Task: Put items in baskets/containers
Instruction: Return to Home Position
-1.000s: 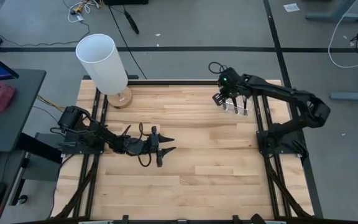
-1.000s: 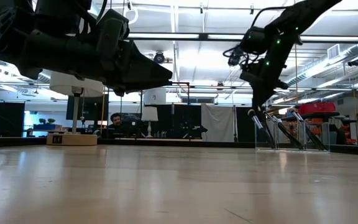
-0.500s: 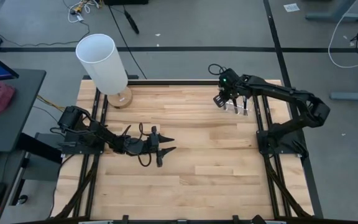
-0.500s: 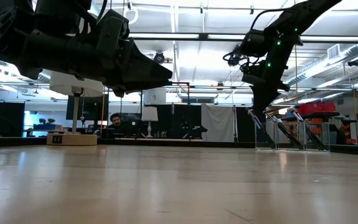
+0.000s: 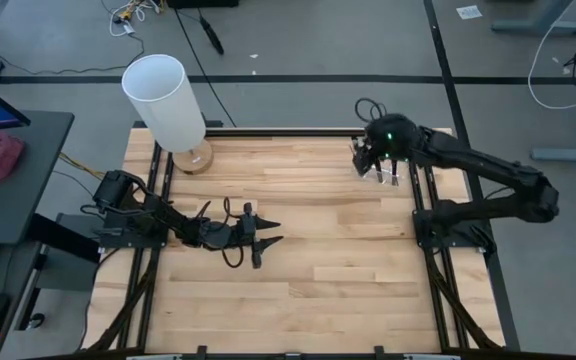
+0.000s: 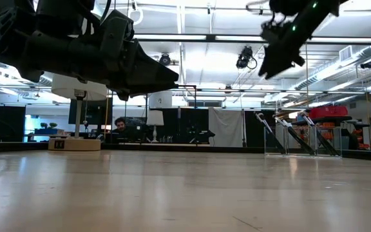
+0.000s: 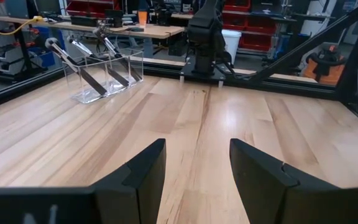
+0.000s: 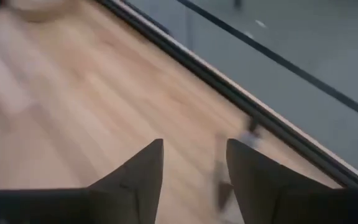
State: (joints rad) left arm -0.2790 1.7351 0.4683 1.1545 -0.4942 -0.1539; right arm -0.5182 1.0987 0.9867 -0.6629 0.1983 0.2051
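We are looking at a wooden surface [image 5: 298, 290] with two dark arms working over it. A clear holder [image 7: 107, 74] is standing near the far right corner of the surface. Several brushes [image 7: 84, 73] are leaning inside it at a slant, their slim dark handles poking out above its rim. From table height the brushes are leaning side by side inside the clear walls.

The right end effector [image 6: 267, 69] is hanging high above the holder, well apart from the brush ends. From overhead it is covering part of the holder. Its fingers [image 8: 135, 180] are standing apart, gripping nothing.

The left end effector [image 5: 271, 236] is waiting low over the left middle of the surface, pointing right and well apart from the holder. Its two fingers are also spread, with only bare wood showing between them.

A tall white cylinder [image 5: 165, 98] on a round wooden base is standing at the far left corner.
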